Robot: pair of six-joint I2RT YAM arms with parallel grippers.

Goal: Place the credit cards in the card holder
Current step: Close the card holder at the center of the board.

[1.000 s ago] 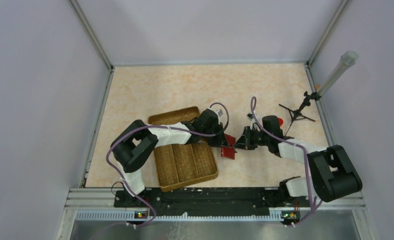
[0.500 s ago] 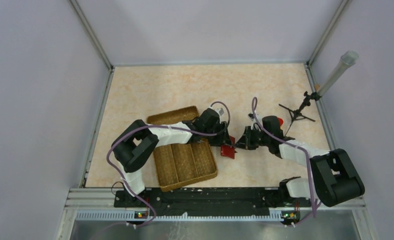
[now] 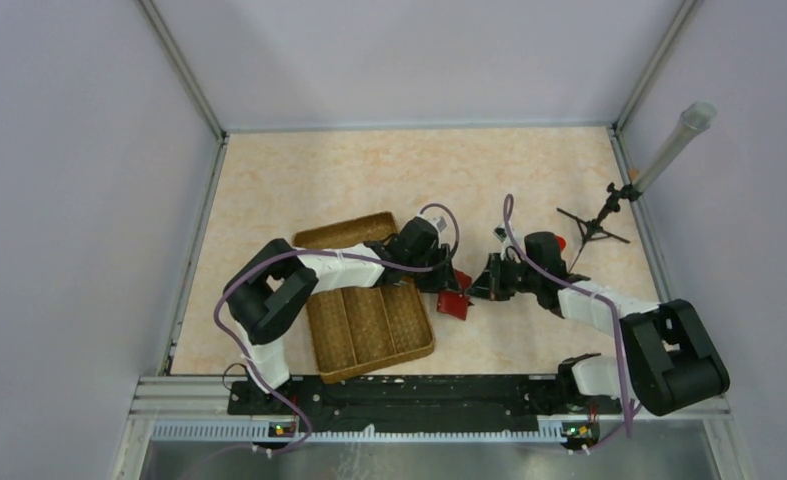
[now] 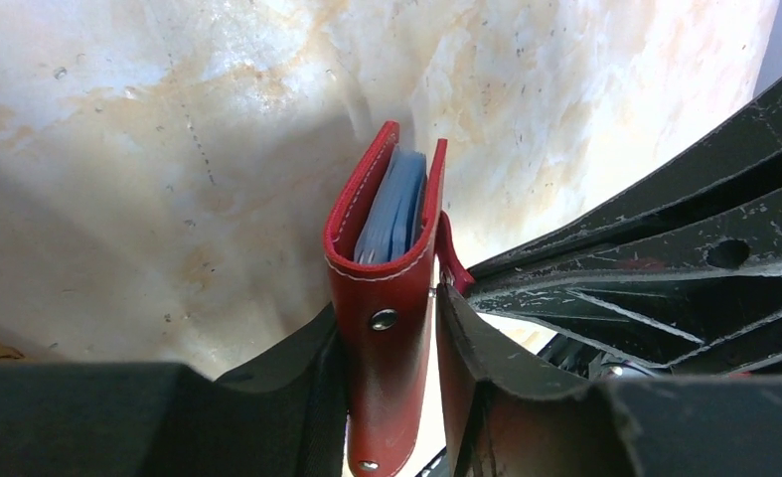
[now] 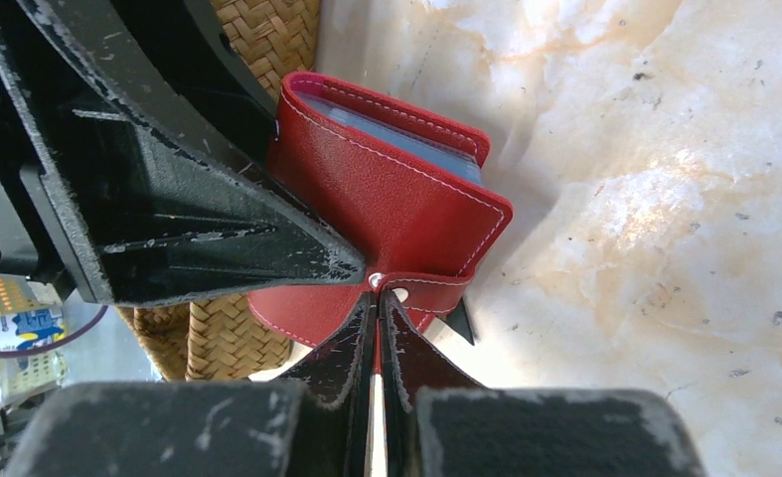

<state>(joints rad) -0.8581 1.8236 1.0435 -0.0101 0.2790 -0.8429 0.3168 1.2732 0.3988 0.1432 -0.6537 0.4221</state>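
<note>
Left fingers: the left gripper [image 4: 387,333] has its black fingers [image 4: 277,393] part open around the small dark red leather-like folding card holder [image 4: 382,288]. One finger is on each side, but it's not clamped.
Right fingers: the right gripper [image 5: 378,306] is squeezed nearly all the way together, with only a sliver between the fingers [image 5: 342,373]. The tips are pinching the little red snap strap [image 5: 406,294] that comes off the holder's side.
Where the holder is: right between the two grippers, just to the right of the brown woven divided tray [image 3: 369,325], over the pale marbled tabletop [image 3: 369,180]. Can't tell if it's touching the table or lifted a bit.
Holder look, outside: smooth red covers with white stitching along the edges. The rounded back, with two small metal studs on it, faces the left wrist camera.
Holder look, inside: the covers are nearly shut in a narrow V, with pale blue sleeves [image 4: 394,214] packed between them. Can't make out whether anything sits in those sleeves.
Arms: both reach in toward the middle, and from overhead the grippers are almost tip to tip with the holder in between.
</note>
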